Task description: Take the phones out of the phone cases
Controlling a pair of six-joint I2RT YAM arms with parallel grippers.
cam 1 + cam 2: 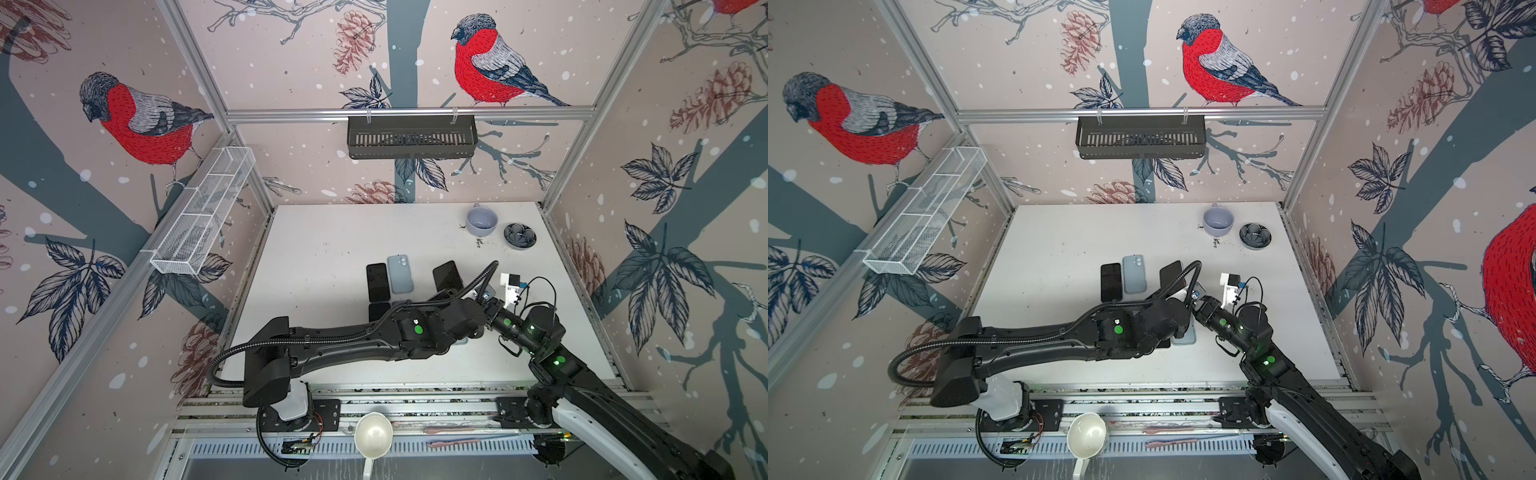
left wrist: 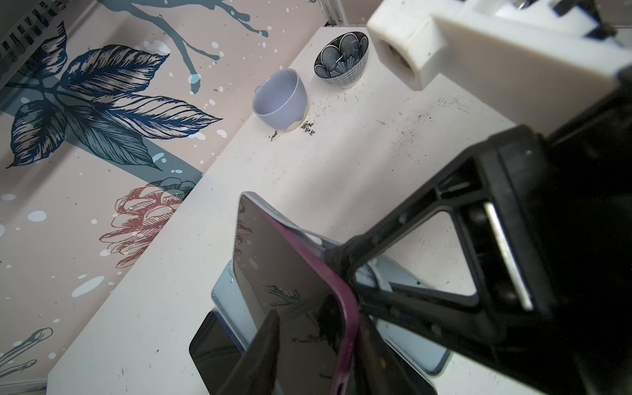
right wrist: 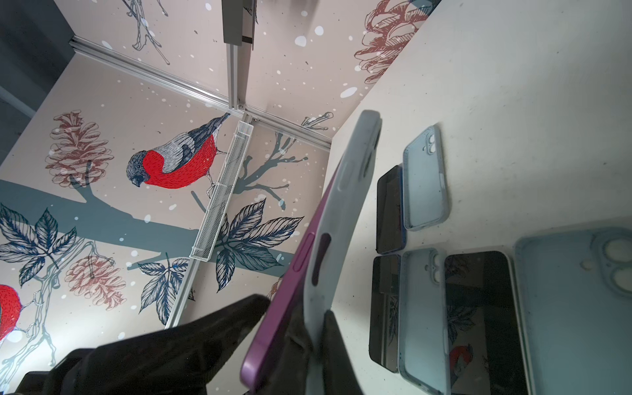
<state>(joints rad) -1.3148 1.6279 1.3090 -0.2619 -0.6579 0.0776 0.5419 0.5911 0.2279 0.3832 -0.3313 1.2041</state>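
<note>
the phone [image 3: 284,290] stands on end above the tabletop [image 3: 513,85], half peeled from the case [image 3: 342,212] — right hand [image 3: 313,328] clamped on the case wall, left hand [image 2: 318,328] straddling the phone's near end — whether it pinches, i cannot tell.

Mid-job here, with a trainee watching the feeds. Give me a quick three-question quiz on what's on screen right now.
1. True or false: the purple phone is fully out of its phone case.
2. The right pincer is: A wide open, holding nothing; B shut on the phone case; C hidden in every view.
3. What stands beside the lilac mug at the far end of the table?
Key: 1 false, one end sits in the case; 2 B; 3 the patterned bowl.
</note>
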